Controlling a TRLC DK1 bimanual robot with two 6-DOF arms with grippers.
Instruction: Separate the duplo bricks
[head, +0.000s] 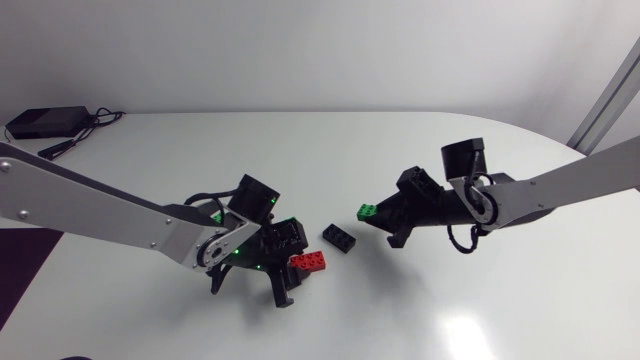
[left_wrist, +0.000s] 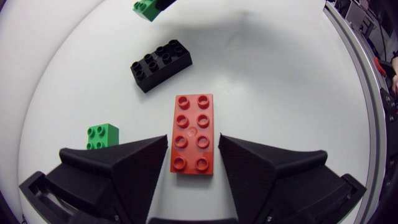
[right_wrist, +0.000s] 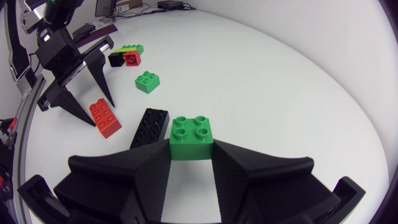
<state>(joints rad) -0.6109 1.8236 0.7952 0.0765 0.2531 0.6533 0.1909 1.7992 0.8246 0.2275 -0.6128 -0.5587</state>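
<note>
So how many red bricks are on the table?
2. One long red brick lies flat at the left gripper; a smaller red brick sits in the mixed stack beyond it. More could be hidden.

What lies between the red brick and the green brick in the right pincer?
A black brick lies there, between the red brick and the green brick in the right pincer. The head view shows it.
</note>
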